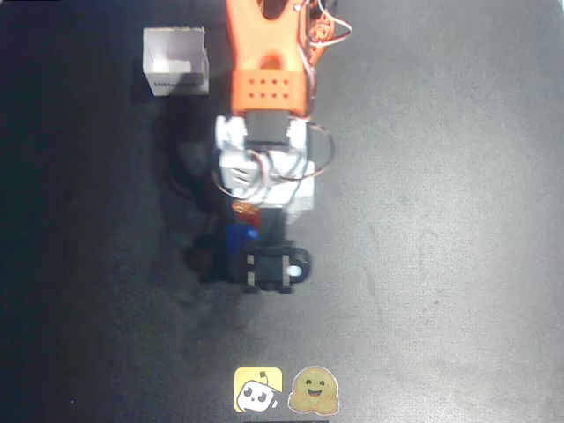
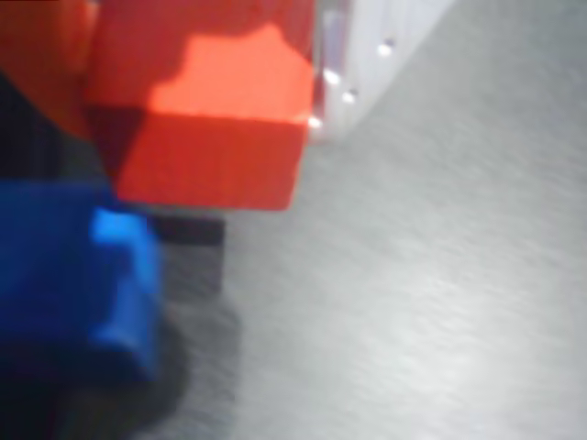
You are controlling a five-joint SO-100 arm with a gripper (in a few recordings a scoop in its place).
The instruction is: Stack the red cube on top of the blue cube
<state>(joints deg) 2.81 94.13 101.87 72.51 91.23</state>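
While claw (image 2: 197, 87) grips red cube (image 2: 215, 128) | blue cube (image 2: 78, 275) beside, lower (wrist view)

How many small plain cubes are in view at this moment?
2. The small matte red cube is between the gripper fingers, off the table; the small matte bright blue cube sits lower, beside it. The arm might hide others.

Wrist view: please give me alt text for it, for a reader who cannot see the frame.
A red cube fills the upper left, close to the camera and blurred, with a pale gripper finger against its right side. A blue cube sits lower left on the grey table, its top partly overlapped by the red one.
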